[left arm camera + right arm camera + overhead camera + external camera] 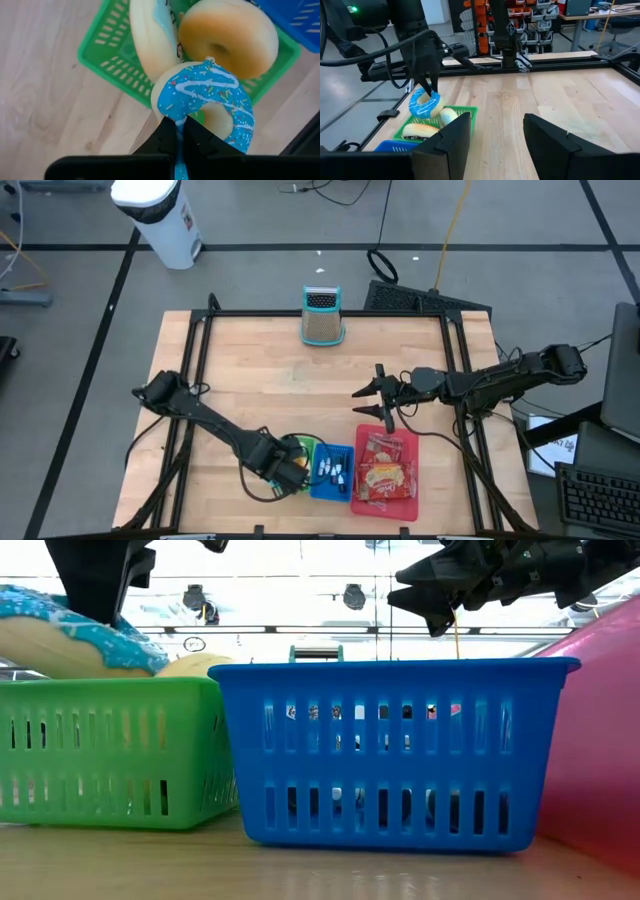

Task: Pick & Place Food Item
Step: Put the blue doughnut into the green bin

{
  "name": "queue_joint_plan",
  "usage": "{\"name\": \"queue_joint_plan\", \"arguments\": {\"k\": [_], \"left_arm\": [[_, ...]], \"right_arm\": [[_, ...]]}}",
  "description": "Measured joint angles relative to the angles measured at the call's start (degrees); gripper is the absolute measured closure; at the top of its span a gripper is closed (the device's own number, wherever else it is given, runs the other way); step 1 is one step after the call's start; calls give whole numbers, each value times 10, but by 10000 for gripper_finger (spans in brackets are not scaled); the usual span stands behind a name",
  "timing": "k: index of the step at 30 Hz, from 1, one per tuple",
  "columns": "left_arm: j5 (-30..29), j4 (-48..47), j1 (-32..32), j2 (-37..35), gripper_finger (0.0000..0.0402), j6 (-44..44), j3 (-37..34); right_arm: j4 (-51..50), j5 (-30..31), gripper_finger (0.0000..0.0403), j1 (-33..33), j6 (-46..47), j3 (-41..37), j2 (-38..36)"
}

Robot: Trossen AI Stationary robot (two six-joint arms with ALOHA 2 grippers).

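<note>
A doughnut with blue icing and sprinkles (205,95) hangs over the green basket (107,55) near the table's front edge, with my left gripper (178,137) shut on it. The basket holds a plain doughnut (227,37) and another standing on edge (147,42). The right wrist view shows the same doughnut (425,106) under my left gripper (427,87). My right gripper (368,405) stands open and level over the table's right half, holding nothing. Right of the green basket come a blue basket (332,470) and a red basket (385,470) with packets. My left gripper pinches the blue doughnut's ring at one side (177,122) between its two fingers. The fingers come from above, pointing down. The doughnut hangs tilted below them, iced face up, over the doughnuts in the green basket; whether it touches them I cannot tell.
A teal-rimmed mesh container (322,315) stands at the table's far edge. The blue basket (390,750) sits close beside the green basket (110,750), with the red basket (600,740) on its other side. Bare wood (270,370) lies between the baskets and the far edge.
</note>
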Motion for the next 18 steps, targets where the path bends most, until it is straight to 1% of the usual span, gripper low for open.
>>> {"name": "queue_joint_plan", "arguments": {"k": [3,8,10,18], "left_arm": [[-11,-14,-1,0,392,-6,0],[-33,-110,5,0,392,-45,0],[-34,-130,6,-1,392,-50,0],[-34,-116,2,-28,392,-62,0]], "right_arm": [[0,0,232,0,0,0,0],[0,0,232,0,0,0,0],[0,0,232,0,0,0,0],[0,0,232,0,0,0,0]]}}
